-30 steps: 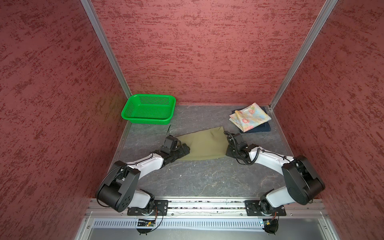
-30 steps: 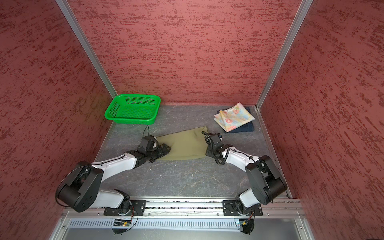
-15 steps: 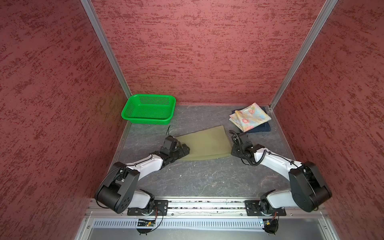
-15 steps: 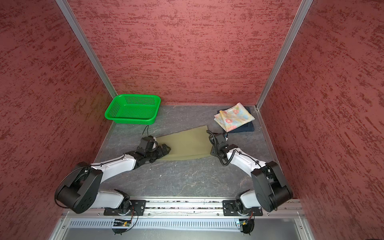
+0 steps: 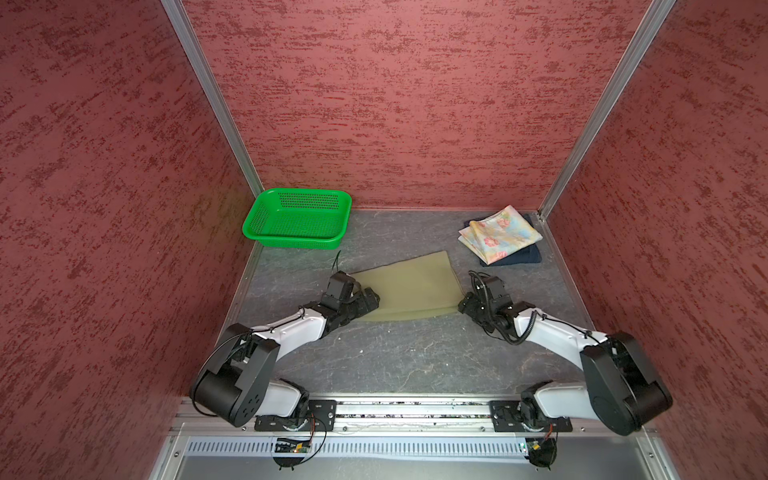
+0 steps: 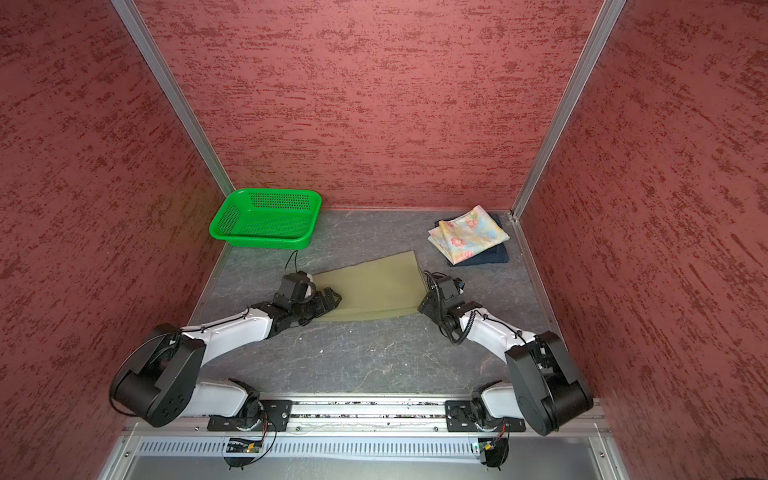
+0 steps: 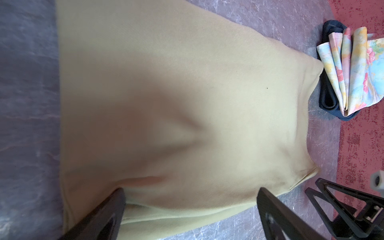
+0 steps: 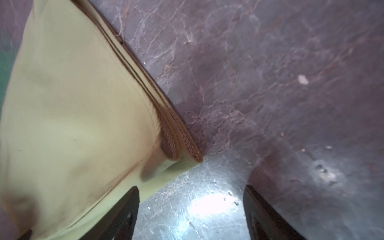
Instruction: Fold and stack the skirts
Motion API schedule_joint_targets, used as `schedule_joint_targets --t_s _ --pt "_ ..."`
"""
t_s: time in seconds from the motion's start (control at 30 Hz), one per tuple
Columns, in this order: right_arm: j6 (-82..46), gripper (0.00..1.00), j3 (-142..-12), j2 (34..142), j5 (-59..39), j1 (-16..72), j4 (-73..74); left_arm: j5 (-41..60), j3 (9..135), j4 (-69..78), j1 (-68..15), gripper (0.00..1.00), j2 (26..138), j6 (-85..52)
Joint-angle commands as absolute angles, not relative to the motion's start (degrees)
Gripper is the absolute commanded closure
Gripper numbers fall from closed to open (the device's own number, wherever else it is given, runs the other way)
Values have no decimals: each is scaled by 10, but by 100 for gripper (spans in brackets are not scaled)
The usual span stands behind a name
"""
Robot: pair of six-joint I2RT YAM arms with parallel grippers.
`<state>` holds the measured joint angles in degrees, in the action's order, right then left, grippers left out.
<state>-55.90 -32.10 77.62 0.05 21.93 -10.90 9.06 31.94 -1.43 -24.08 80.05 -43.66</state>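
Lying flat on veined tabletop (image 5: pixel 395 357), trapezoidal olive skirt (image 5: pixel 409 286)

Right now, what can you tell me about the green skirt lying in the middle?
The olive-green skirt is plain woven cloth, wider at one end. It lies flat, folded over itself, on the grey table; stitched hems stack at one corner, and a soft wrinkle crosses its middle. The left fingers stand open over one end, the right fingers open at the opposite corner. It lies apart from the other folded skirts.
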Motion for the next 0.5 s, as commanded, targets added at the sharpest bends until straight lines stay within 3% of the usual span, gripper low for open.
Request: schedule_joint_targets --t_s 0.0,0.2,0.3,0.47 --pt "-683 24 -285 777 -8 214 -14 89 306 -90 -239 0 816 -433" --pt "-759 27 -258 824 -19 205 83 91 307 -95 -238 0 816 -432" --pt "-783 33 -248 862 -36 198 135 93 311 -102 -232 0 815 -426" --pt "-741 80 -266 878 -34 190 149 96 309 -106 -220 0 812 -424"
